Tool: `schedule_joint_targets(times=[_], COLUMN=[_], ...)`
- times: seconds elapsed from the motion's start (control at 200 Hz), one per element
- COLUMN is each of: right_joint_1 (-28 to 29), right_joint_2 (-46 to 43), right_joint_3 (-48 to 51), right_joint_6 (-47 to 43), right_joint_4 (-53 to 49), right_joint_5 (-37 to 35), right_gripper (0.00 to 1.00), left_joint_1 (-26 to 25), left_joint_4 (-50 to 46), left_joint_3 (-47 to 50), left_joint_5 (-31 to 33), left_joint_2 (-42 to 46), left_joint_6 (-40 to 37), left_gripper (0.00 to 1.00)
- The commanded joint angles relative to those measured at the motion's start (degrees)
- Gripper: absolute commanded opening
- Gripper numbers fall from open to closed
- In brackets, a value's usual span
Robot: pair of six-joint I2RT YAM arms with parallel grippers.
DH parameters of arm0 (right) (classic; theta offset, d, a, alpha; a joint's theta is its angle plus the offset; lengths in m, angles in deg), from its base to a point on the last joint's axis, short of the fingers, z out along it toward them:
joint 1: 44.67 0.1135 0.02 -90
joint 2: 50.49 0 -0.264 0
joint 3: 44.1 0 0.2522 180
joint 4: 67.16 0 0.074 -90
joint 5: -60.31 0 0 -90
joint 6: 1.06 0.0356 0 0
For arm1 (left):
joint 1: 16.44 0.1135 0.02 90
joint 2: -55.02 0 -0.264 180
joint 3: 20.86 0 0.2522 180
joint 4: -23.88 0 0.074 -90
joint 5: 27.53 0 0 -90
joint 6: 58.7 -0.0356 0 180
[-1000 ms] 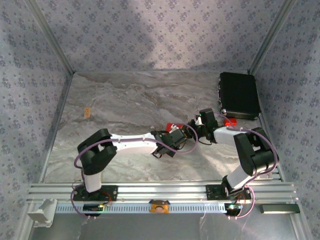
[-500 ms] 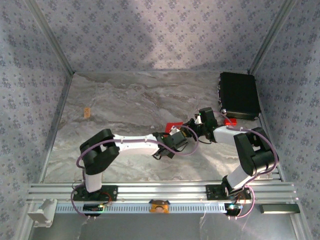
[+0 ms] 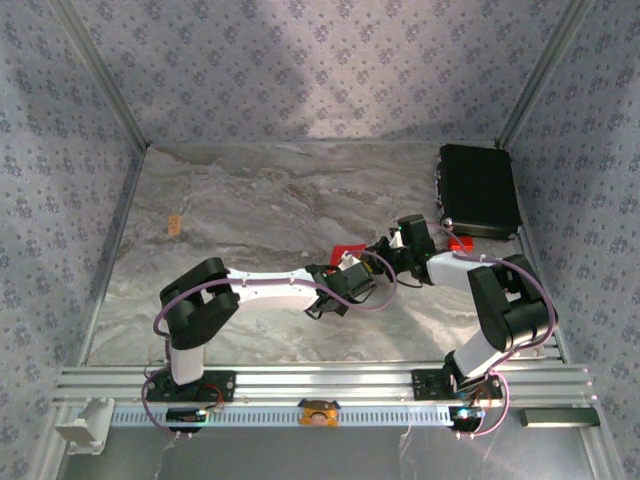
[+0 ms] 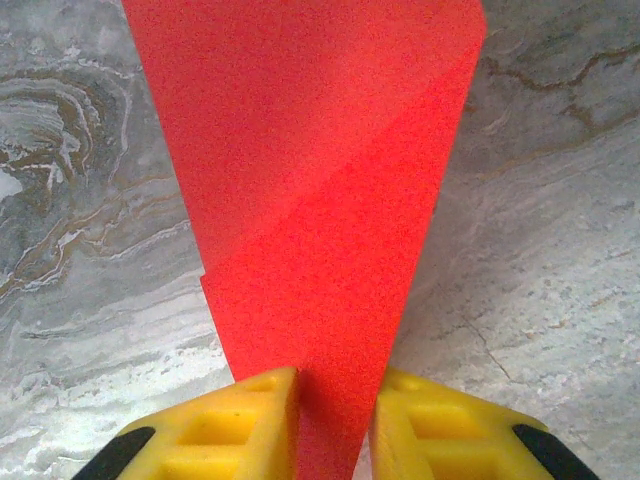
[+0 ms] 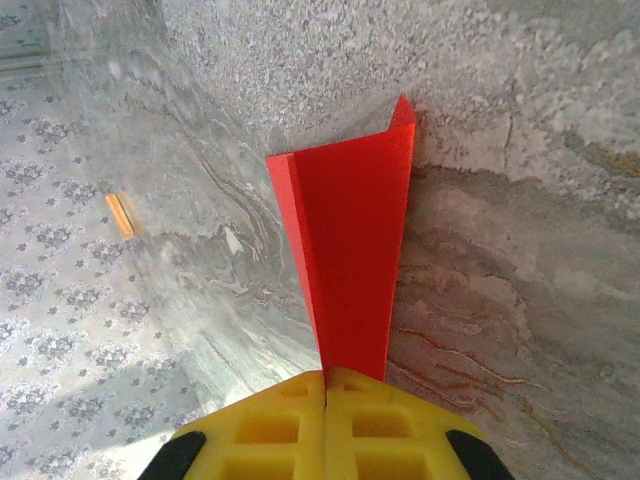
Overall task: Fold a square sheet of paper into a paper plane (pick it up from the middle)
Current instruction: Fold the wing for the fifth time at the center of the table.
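Grey marbled table (image 3: 250, 200) inside patterned walls, with a black case (image 3: 478, 190) at 2 o'clock. The red paper (image 3: 346, 249), folded to a narrow wedge, sits near the table's centre where both arms meet. The right gripper (image 5: 326, 378) is clamped on one narrow end, the paper widening toward 12 o'clock. The left gripper (image 4: 335, 385) straddles a tip, its fingers slightly apart; whether they pinch it cannot be told.

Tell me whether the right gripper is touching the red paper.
Touching. The right wrist view shows the right gripper shut on the narrow end of the red paper, which comes out from between its yellow fingers.
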Motion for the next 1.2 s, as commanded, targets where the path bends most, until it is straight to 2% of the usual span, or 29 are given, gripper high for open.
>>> schedule_joint_targets(times=[0.0, 0.445, 0.7, 1.194], right_joint_1=[0.3, 0.2, 0.2, 0.1], right_joint_2=[-0.1, 0.0, 0.2, 0.2], right_joint_3=[-1.0, -1.0, -0.8, -0.7], right_joint_6=[0.2, 0.1, 0.1, 0.3], right_joint_4=[-0.5, -0.6, -0.4, -0.2], right_joint_5=[0.5, 0.6, 0.5, 0.5], right_gripper=[0.00, 0.00, 0.00, 0.00], left_joint_1=[-0.3, -0.3, -0.3, -0.3], left_joint_4=[-0.8, -1.7, -1.9, -2.2], left_joint_3=[0.8, 0.2, 0.2, -0.1], left_joint_5=[1.6, 2.3, 2.3, 2.3], left_joint_2=[0.6, 0.1, -0.2, -0.7], left_joint_6=[0.4, 1.1, 1.5, 2.0], left_gripper=[0.24, 0.26, 0.19, 0.22])
